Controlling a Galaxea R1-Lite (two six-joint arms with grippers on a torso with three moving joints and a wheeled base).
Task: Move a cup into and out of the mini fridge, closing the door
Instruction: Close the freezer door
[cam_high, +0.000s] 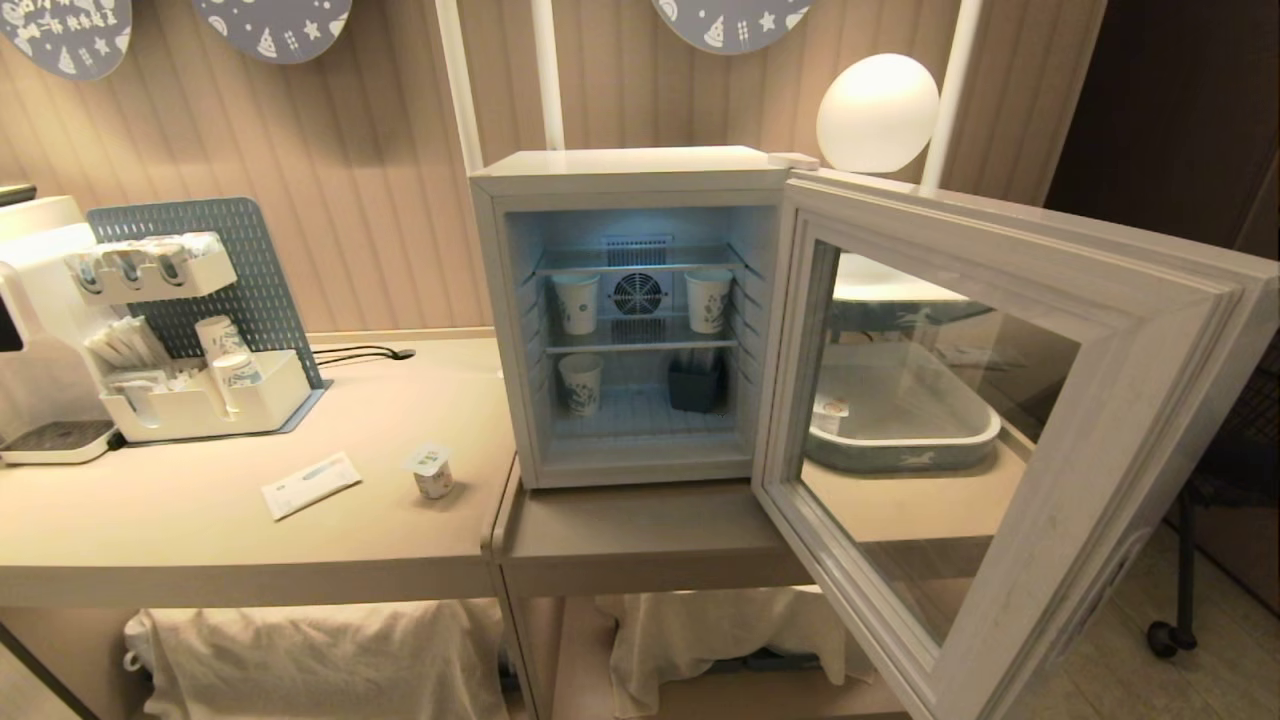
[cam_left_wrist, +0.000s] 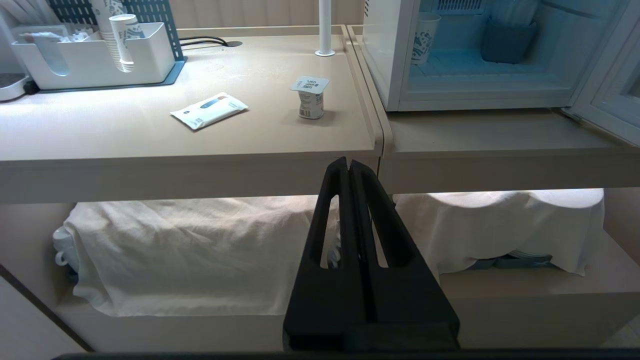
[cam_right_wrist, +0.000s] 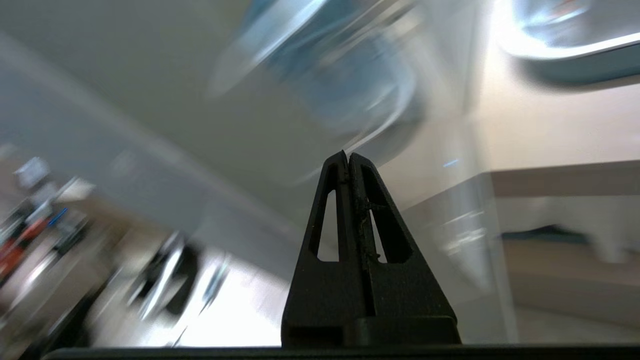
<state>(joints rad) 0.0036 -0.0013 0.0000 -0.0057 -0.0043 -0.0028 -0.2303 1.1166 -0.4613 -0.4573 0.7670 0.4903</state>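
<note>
Closed black fingers of the left gripper (cam_left_wrist: 349, 165) are seen nearest, pressed together on nothing and held low before the counter (cam_left_wrist: 150, 145). Up and slightly left of those tips, well apart, the cup (cam_left_wrist: 310, 97) stands upright beside a flat packet (cam_left_wrist: 209, 110). Further right, the mini fridge (cam_high: 630, 175) is lit, its door (cam_high: 1100, 400) swung fully wide. Rightmost, the right gripper (cam_right_wrist: 348, 159) is likewise shut and empty, its surroundings blurred. For a clean pickup, 1 gripper should be opened first, then closed around the cup's body below the lid.
</note>
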